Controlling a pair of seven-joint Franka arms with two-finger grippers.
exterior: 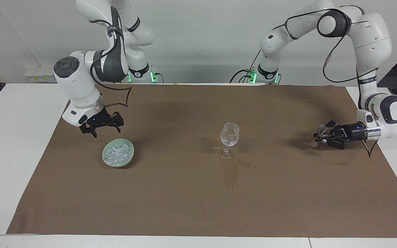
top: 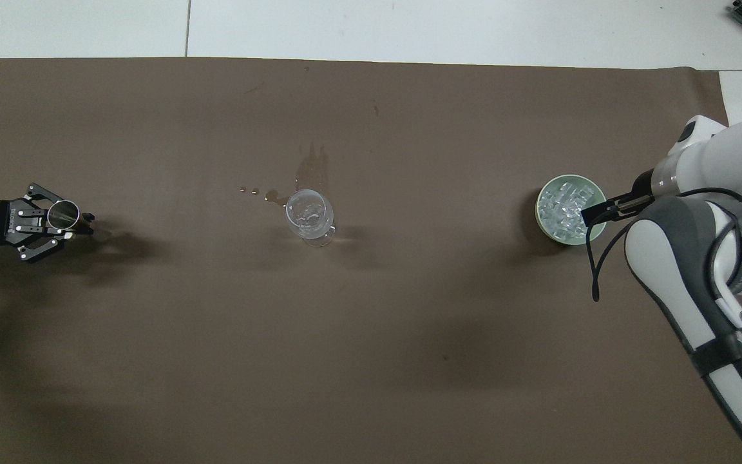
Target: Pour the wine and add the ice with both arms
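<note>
**Hazards**

- Cloth (exterior: 198,206): a wet stain (exterior: 231,174) lies just beside the glass foot, on the side farther from the robots. More spillage would widen it, and a dragged gripper could ruck the cloth and tip the glass.
- Right arm (exterior: 78,82): its gripper (exterior: 105,132) hangs well above the cloth, just beside the bowl's robot-side rim. The claw is spread wide and holds nothing. If it comes down off-centre, a finger may strike the rim and shove or flip the bowl.
- Left arm (exterior: 370,41): its gripper (exterior: 324,137) is low over the cloth at the left arm's end, well apart from the glass. The claw is clamped tight on a small metal jigger (exterior: 322,130). Whether the jigger holds liquid cannot be told. The jigger is narrow and could slip or twist when set down.
- Bowl (exterior: 103,155): it stands toward the right arm's end. It is shallow, so the contents could scatter if it is knocked.
- Glass (exterior: 229,135): it is upright at mid-cloth. It is tall on a thin stem and would topple at a sideways touch.
- Ice (exterior: 117,155): it is heaped in the bowl. The chunks are small and slick, so a two-finger pinch may squirt one out or drop it short of the glass.
- Drops (top: 248,190): a few lie beside the glass.

**Markings**

Bands on the arms and the left gripper carry lettering, but none of it is legible.
</note>
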